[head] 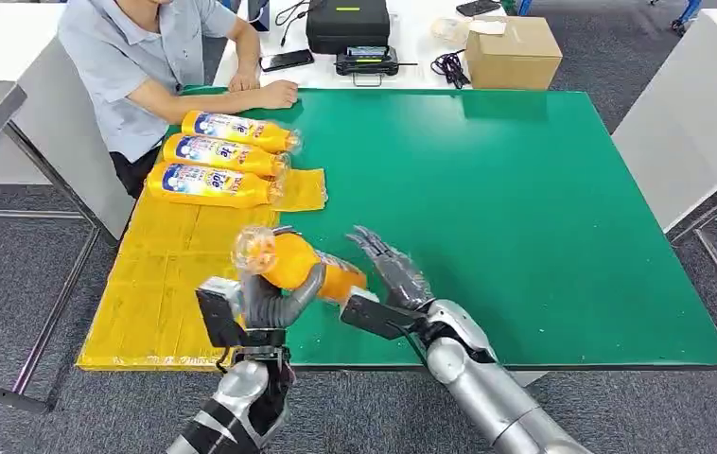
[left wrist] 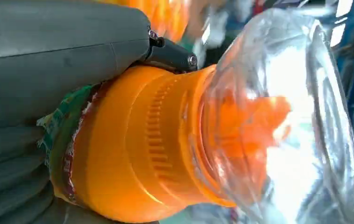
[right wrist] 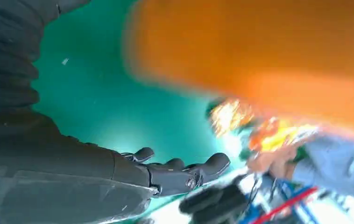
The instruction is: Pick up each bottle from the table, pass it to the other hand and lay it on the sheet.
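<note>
The left hand grips an orange bottle by its body, held above the green table with the clear cap end pointing away from the right hand; the left wrist view shows the fingers clamped around the bottle just below its ribbed collar. The right hand lies just beside the bottle's base, fingers apart and extended, holding nothing. Beyond the left hand, three bottles lie side by side on the yellow sheet, near a seated person.
</note>
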{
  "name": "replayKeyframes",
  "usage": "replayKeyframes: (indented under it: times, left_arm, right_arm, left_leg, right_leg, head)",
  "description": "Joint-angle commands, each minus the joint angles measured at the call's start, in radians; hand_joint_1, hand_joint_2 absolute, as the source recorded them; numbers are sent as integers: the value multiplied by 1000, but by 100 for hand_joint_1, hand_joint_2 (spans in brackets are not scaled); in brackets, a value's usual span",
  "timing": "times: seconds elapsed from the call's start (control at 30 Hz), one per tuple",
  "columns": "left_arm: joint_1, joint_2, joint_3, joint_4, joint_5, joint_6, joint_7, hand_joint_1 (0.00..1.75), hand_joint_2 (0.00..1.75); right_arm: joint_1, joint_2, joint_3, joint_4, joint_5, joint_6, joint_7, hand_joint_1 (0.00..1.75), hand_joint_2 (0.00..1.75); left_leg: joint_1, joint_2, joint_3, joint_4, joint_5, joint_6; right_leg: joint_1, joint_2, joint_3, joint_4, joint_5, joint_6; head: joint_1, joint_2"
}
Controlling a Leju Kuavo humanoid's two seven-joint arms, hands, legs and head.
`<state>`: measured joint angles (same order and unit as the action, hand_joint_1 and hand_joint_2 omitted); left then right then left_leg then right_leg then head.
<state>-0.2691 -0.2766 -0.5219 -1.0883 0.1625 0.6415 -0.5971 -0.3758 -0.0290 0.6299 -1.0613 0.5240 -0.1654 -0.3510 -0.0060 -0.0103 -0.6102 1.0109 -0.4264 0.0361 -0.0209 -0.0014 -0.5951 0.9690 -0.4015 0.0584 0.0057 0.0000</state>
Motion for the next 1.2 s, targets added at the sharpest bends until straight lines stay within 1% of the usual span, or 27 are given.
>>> replayKeyframes:
  times: [0.03,0.07,0.1,0.13,0.17,0.2,0.23,0.3,0.33,0.37,0.4,0.43,0.47,0.5,0.53,0.6,0.73,0.8,0.83,0.9,0.93,1.0,1.03,1.07,1.1,1.13,1.2]
  left_arm:
    - [8,21,33,-46,-140,-23,55,175,175]
    - [8,32,31,-48,-276,57,40,175,175]
    - [8,33,33,-51,-277,56,41,175,175]
    - [20,10,119,-43,-402,57,33,175,175]
    - [49,-72,274,-46,-732,57,-1,175,175]
    - [49,-72,274,-46,-732,57,-1,175,175]
    - [44,-72,281,-33,-724,57,-14,175,175]
    - [44,-72,281,-33,-724,57,-14,175,175]
    - [57,-72,345,-80,-843,57,-5,175,175]
    - [64,-72,380,-104,-1054,57,124,175,175]
    - [64,-72,380,-104,-1054,57,124,175,175]
    - [48,-72,404,-72,-1230,57,212,175,175]
    - [37,-72,425,-55,-1364,57,264,175,175]
    - [16,-58,430,-3,-1464,57,336,175,175]
    - [-27,-18,388,105,-1597,57,470,175,175]
    - [-63,18,340,169,-1615,57,552,175,175]
    - [-63,18,340,169,-1615,57,552,175,175]
    - [-63,18,340,169,-1615,57,552,175,175]
    - [-63,18,340,169,-1615,57,552,175,175]
    - [-63,18,340,169,-1615,57,552,175,175]
    - [-63,18,340,169,-1615,57,552,175,175]
    - [-63,18,340,169,-1615,57,552,175,175]
    - [-97,36,298,243,-1680,27,647,175,175]
    - [-117,53,268,272,-1682,14,693,175,175]
    - [-142,71,238,310,-1695,-35,741,175,175]
    - [-166,83,225,345,-1696,-53,776,175,175]
    - [-203,99,206,403,-1703,-90,820,175,175]
  right_arm:
    - [75,-29,-153,69,99,-93,-4,0,175]
    - [87,-26,-169,60,101,-91,-7,0,175]
    - [90,-27,-170,59,103,-93,-8,0,175]
    - [93,-27,-173,59,113,-100,-12,0,175]
    - [96,-18,-186,65,126,-99,-20,0,175]
    - [96,-18,-186,65,126,-99,-20,0,175]
    - [95,-15,-187,67,128,-99,-21,0,175]
    - [95,-15,-187,67,128,-99,-21,0,175]
    - [94,-11,-192,70,127,-94,-21,0,175]
    - [101,-2,-209,73,122,-87,-20,0,175]
    - [101,-2,-209,73,122,-87,-20,0,175]
    - [112,2,-228,72,119,-81,-21,0,175]
    - [115,4,-238,72,122,-78,-26,0,175]
    - [116,7,-248,74,122,-74,-28,0,175]
    - [119,12,-265,71,120,-66,-32,0,175]
    - [123,16,-280,65,123,-54,-37,0,175]
    - [123,16,-280,65,123,-54,-37,0,175]
    - [123,16,-280,65,123,-54,-37,0,175]
    - [123,16,-280,65,123,-54,-37,0,175]
    - [123,16,-280,65,123,-54,-37,0,175]
    - [123,16,-280,65,123,-54,-37,0,175]
    - [123,16,-280,65,123,-54,-37,0,175]
    - [123,22,-289,66,123,-46,-38,0,175]
    - [122,26,-297,67,125,-36,-41,0,175]
    - [122,31,-307,67,126,-26,-41,0,175]
    - [120,35,-313,68,128,-17,-43,0,175]
    - [118,41,-321,70,130,-4,-44,0,175]
  left_leg:
    - [1,0,5,-1,-2,-2]
    - [1,1,3,-1,-1,-1]
    - [0,1,2,-1,-1,-1]
    - [1,1,4,0,-2,-2]
    - [0,0,3,-1,-1,-2]
    - [0,1,2,0,-1,-1]
    - [1,3,5,0,-3,-2]
    - [0,2,2,0,-1,-1]
    - [1,3,4,0,-2,-2]
    - [0,3,2,0,-1,-1]
    - [0,3,2,0,-1,-1]
    - [1,5,4,0,-3,-2]
    - [1,4,3,-1,-1,-2]
    - [1,2,2,-1,-1,-1]
    - [1,2,5,-1,-2,-2]
    - [1,1,4,-1,0,-2]
    - [1,3,5,-1,-1,-3]
    - [1,1,3,-1,-1,-2]
    - [1,1,6,-1,-2,-3]
    - [0,2,3,-1,-1,-1]
    - [1,3,5,0,-2,-2]
    - [1,2,3,-1,-1,-2]
    - [0,1,2,-1,-1,-1]
    - [1,2,4,0,-2,-2]
    - [0,1,3,-1,0,-2]
    - [1,1,5,-1,-1,-3]
    - [0,1,3,-1,0,-2]
  right_leg:
    - [1,-1,6,-2,-2,-2]
    - [1,0,4,-1,-1,-2]
    - [1,0,3,-1,-1,-2]
    - [1,0,5,-1,-2,-3]
    - [1,-1,4,-1,-1,-2]
    - [1,1,2,-1,0,-2]
    - [2,2,5,-1,-1,-3]
    - [0,1,2,0,-1,-2]
    - [1,1,4,-1,-1,-3]
    - [1,2,2,-1,0,-2]
    - [0,2,1,0,0,-2]
    - [1,4,3,0,-1,-3]
    - [1,2,3,-1,0,-2]
    - [1,1,2,-1,0,-2]
    - [2,0,5,-1,-1,-3]
    - [1,1,3,-1,0,-2]
    - [1,2,5,-1,-1,-3]
    - [1,0,3,-1,-1,-2]
    - [2,0,6,-1,-2,-3]
    - [1,1,3,-1,-1,-2]
    - [1,2,5,0,-2,-3]
    - [1,1,3,-1,-1,-2]
    - [1,0,2,0,-1,-2]
    - [1,1,4,0,-1,-3]
    - [1,0,3,0,-1,-2]
    - [1,0,4,-1,-1,-3]
    - [1,0,2,-1,0,-2]
  head:
    - [0,0]
    - [0,0]
    - [0,0]
    - [0,0]
    - [0,0]
    - [0,0]
    - [0,0]
    - [0,0]
    - [0,0]
    - [0,0]
    - [0,0]
    - [0,0]
    - [0,0]
    - [0,0]
    - [0,0]
    - [0,0]
    - [0,0]
    - [0,0]
    - [0,0]
    - [0,0]
    - [0,0]
    - [0,0]
    - [0,0]
    - [0,0]
    - [0,0]
    - [0,0]
    - [0,0]
